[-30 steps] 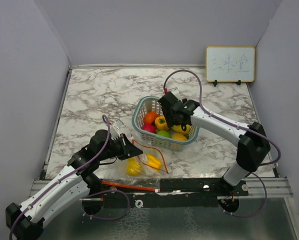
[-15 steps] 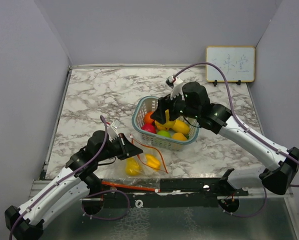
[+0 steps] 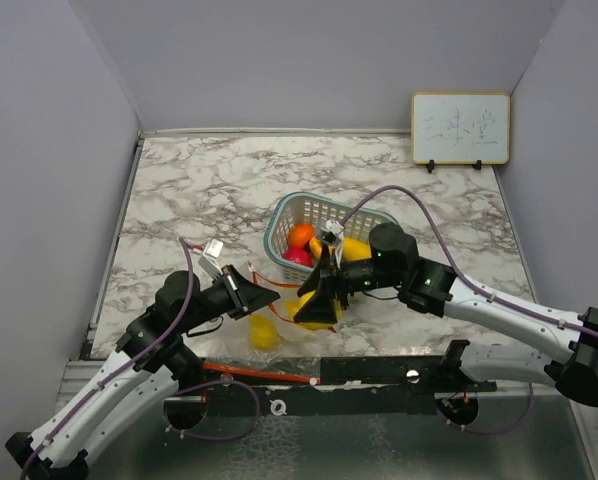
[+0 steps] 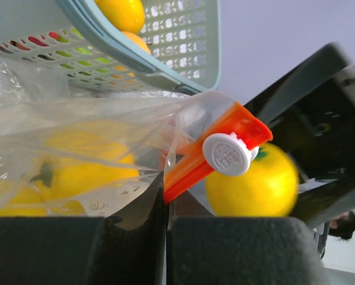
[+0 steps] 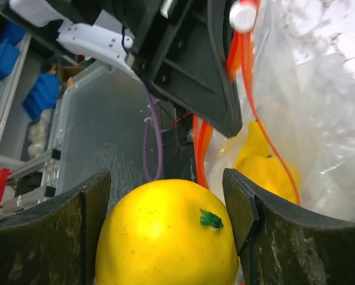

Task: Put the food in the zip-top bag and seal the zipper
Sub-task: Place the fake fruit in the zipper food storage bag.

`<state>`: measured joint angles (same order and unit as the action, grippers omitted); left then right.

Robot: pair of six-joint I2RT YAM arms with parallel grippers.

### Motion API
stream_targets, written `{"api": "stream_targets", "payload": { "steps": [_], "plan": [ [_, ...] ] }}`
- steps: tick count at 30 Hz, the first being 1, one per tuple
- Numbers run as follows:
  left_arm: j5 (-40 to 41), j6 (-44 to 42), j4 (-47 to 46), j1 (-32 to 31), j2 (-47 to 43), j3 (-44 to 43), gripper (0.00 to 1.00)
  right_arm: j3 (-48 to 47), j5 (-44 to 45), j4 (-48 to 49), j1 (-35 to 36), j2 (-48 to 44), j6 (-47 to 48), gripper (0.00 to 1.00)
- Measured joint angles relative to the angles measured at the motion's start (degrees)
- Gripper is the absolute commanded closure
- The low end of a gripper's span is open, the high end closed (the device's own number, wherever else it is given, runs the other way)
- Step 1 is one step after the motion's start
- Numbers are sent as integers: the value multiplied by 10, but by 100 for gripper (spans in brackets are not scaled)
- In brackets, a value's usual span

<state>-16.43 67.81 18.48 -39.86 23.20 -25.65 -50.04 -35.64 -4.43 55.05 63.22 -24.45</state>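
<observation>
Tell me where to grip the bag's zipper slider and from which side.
Pinch the white round slider across its orange tab, probably coming from the end opposite the left gripper. The slider sticks out past that gripper, which clamps the zipper strip just behind it and blocks that side.

Left arm (image 3: 109,385) raised, jaws clamped; right arm (image 3: 499,312) stretched across (jaws wide, gripping).
</observation>
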Motion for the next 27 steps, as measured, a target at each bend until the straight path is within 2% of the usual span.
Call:
{"api": "stream_targets", "payload": {
  "steps": [7, 13, 23, 27],
  "plan": [
    [31, 40, -7, 0, -94, 36, 100, 54, -11, 108, 44, 36, -47, 58],
    [37, 74, -9, 0, -153, 82, 100, 53, 49, 164, 53, 68, -67, 60],
    [42, 93, 2, 0, -179, 85, 100, 40, 174, 122, 66, 118, -68, 61],
    [42, 93, 12, 0, -171, 74, 100, 40, 273, 81, 75, 113, -68, 61]
  ]
}}
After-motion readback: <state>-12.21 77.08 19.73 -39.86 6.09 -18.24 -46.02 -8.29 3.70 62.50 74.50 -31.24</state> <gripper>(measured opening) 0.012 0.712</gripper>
